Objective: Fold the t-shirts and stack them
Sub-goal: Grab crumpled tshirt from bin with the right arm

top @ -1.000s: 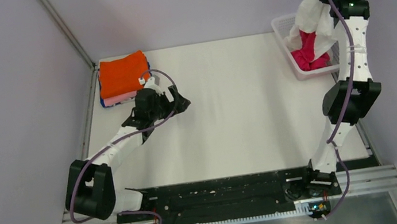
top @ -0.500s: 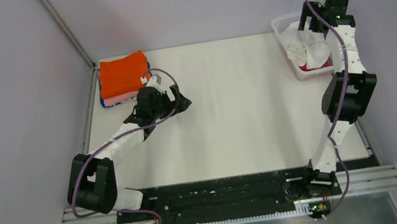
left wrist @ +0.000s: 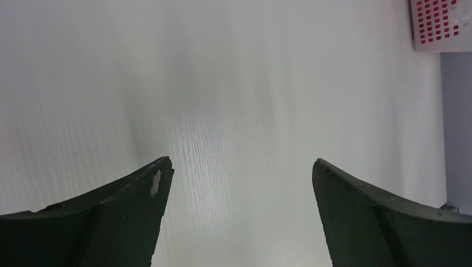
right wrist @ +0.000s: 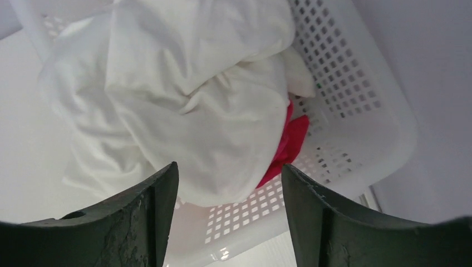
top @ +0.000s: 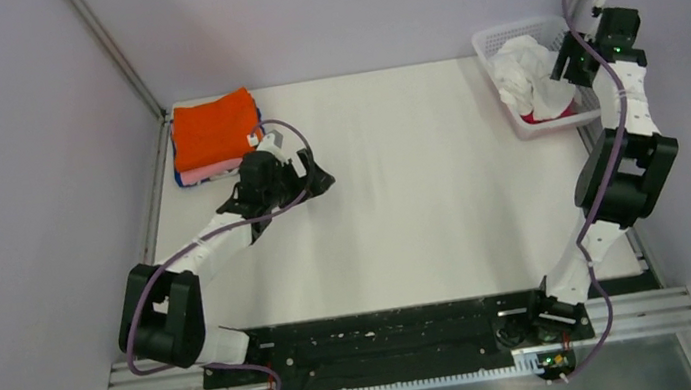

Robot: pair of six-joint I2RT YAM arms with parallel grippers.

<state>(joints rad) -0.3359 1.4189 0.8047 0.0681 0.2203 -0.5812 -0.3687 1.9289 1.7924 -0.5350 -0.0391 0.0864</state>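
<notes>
A folded stack of t-shirts lies at the table's back left, an orange one (top: pixel 212 129) on top and pink and blue edges (top: pixel 194 177) under it. A crumpled white t-shirt (top: pixel 521 71) (right wrist: pixel 189 105) fills the white lattice basket (top: pixel 494 38) (right wrist: pixel 362 111), over a magenta t-shirt (top: pixel 554 112) (right wrist: pixel 288 143). My right gripper (top: pixel 567 66) (right wrist: pixel 228 169) hovers at the basket's right side, open, its fingers apart just short of the white cloth and gripping nothing. My left gripper (top: pixel 319 176) (left wrist: pixel 242 164) is open above bare table, right of the stack.
The white table (top: pixel 421 185) stretches between the stack and the basket. Pale lavender walls close in at the back and both sides. The basket's lattice corner (left wrist: pixel 439 25) shows magenta through it in the left wrist view.
A second ago my right gripper held the white t-shirt high above the basket. It has let the shirt drop into the basket and swung down to the basket's right side. The left arm barely moved.
</notes>
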